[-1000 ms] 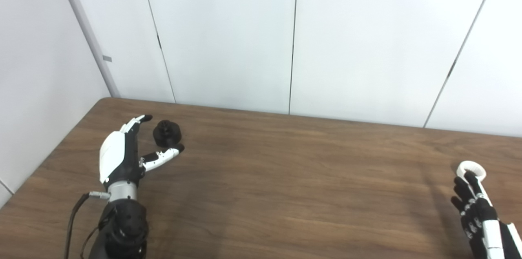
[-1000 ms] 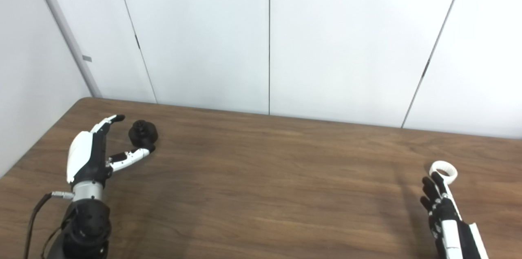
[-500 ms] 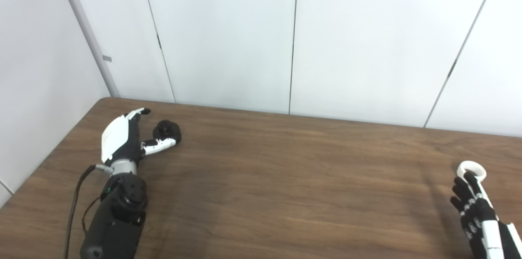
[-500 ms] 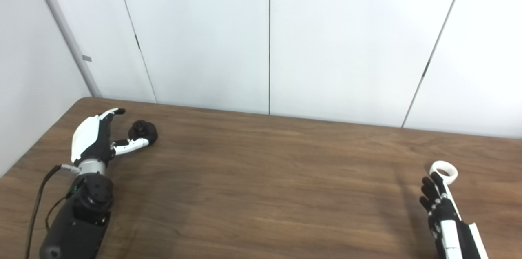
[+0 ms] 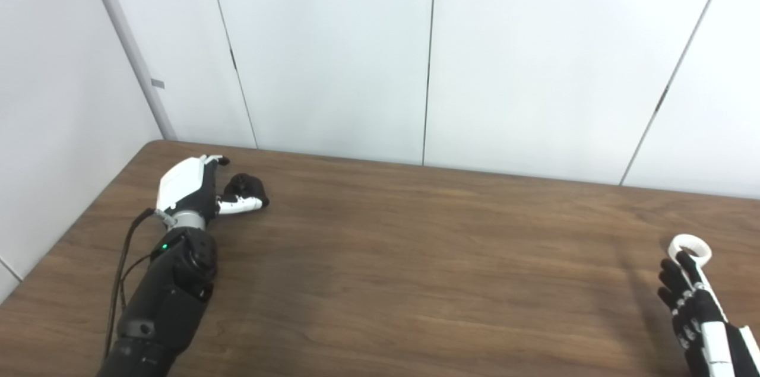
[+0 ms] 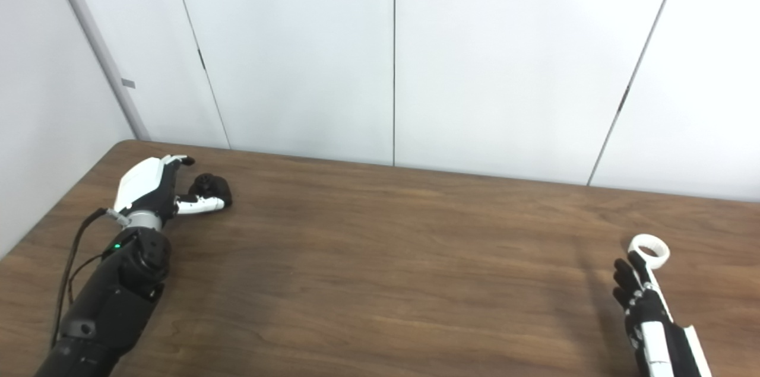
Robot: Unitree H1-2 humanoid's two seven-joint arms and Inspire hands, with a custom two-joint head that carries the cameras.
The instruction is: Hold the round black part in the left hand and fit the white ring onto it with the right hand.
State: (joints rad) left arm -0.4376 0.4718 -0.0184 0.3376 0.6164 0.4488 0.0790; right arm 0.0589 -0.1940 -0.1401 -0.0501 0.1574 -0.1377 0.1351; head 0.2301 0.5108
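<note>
White shell and black fingers make up the left robot hand [image 5: 189, 190], which is reaching along the far left part of the desk [image 5: 415, 258] with its fingers spread apart and curving around the round black part [image 5: 244, 186]. Its thumb is lying just in front of the part and its upper fingers are arching over the far side, so the part is sitting inside the open span; whether any finger is touching it cannot be told, and the part is resting on the desk, not gripped. The left forearm is stretching in from the bottom left with a cable trailing beside it. The right robot hand [image 6: 644, 300] is waiting at the near right corner, fingers extended and apart, holding nothing. The white ring [image 6: 649, 246] is lying flat on the desk right at its fingertips, well apart from the black part. Pale wall panels are standing behind the desk.
</note>
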